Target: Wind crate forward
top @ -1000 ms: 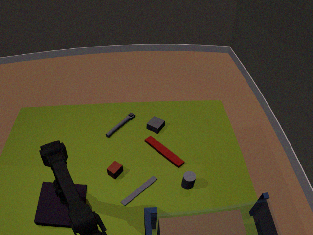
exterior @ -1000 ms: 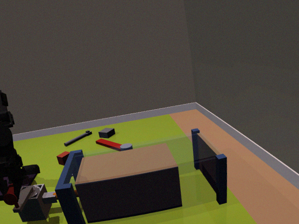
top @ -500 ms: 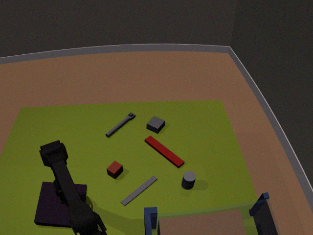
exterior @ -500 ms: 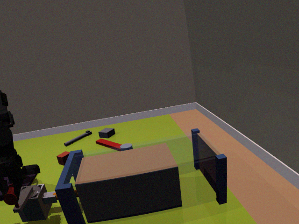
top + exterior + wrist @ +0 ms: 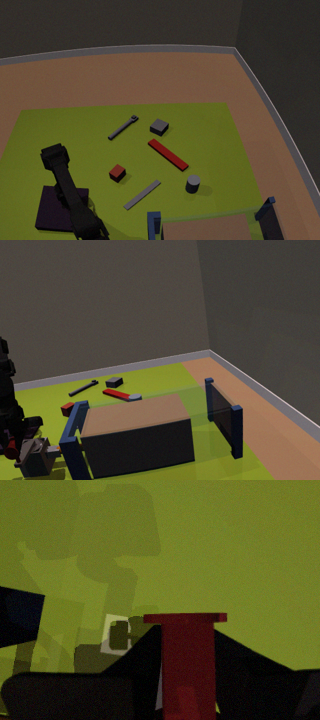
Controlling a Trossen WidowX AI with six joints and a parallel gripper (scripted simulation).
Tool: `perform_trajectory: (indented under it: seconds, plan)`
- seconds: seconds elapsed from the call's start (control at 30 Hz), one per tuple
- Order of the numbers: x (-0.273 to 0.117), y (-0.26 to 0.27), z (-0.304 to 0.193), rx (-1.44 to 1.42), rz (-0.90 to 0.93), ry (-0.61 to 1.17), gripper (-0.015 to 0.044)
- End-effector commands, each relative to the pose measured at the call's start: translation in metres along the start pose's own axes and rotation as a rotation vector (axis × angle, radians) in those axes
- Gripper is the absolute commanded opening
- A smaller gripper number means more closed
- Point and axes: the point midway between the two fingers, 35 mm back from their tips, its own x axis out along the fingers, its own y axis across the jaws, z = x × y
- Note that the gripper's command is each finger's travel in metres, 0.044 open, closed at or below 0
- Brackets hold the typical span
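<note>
My gripper [image 5: 12, 444] [image 5: 180, 632] is shut on the red grip of the winch handle [image 5: 11, 451] [image 5: 187, 626], beside the grey winch [image 5: 36, 464]. The handle's grey arm [image 5: 25, 454] lies across the winch top; its key is hidden. The crate [image 5: 206, 227] [image 5: 139, 449], tan on top and dark at the side, sits flat in the clear-panelled cubby. Its front is close behind the blue steel frame [image 5: 154, 214] [image 5: 74, 459]. A bit of lime floor [image 5: 81, 446] shows between them in the exterior view, so I cannot tell that they touch.
A grey wrench-like tool [image 5: 121, 128] [image 5: 82, 388], dark block [image 5: 159, 126] [image 5: 113, 382], red bar [image 5: 168, 154] [image 5: 115, 393], red cube [image 5: 117, 173] [image 5: 67, 409], grey strip [image 5: 142, 194] and grey cylinder [image 5: 192, 183] [image 5: 135, 397] lie beyond the cubby. Blue posts [image 5: 265, 207] [image 5: 237, 432] stand at its far end.
</note>
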Motion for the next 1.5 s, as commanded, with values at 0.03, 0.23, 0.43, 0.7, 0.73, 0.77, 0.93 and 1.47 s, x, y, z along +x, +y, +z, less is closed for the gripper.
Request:
perform_trajectory:
  seconds: [0.03, 0.23, 0.43, 0.7, 0.73, 0.77, 0.93, 1.47]
  plan:
    - [-0.004, 0.030, -0.004, -0.035, 0.081, 0.004, 0.0000]
    - [-0.004, 0.030, -0.004, -0.035, 0.081, 0.004, 0.0000]
    - [-0.004, 0.030, -0.004, -0.035, 0.081, 0.004, 0.0000]
    - [-0.004, 0.030, -0.004, -0.035, 0.081, 0.004, 0.0000]
    - [-0.004, 0.030, -0.004, -0.035, 0.081, 0.004, 0.0000]
    - [-0.004, 0.030, -0.004, -0.035, 0.081, 0.004, 0.0000]
    - [-0.004, 0.030, -0.004, -0.035, 0.081, 0.004, 0.0000]
    - [-0.007, 0.050, -0.009, -0.034, 0.082, 0.004, 0.0000]
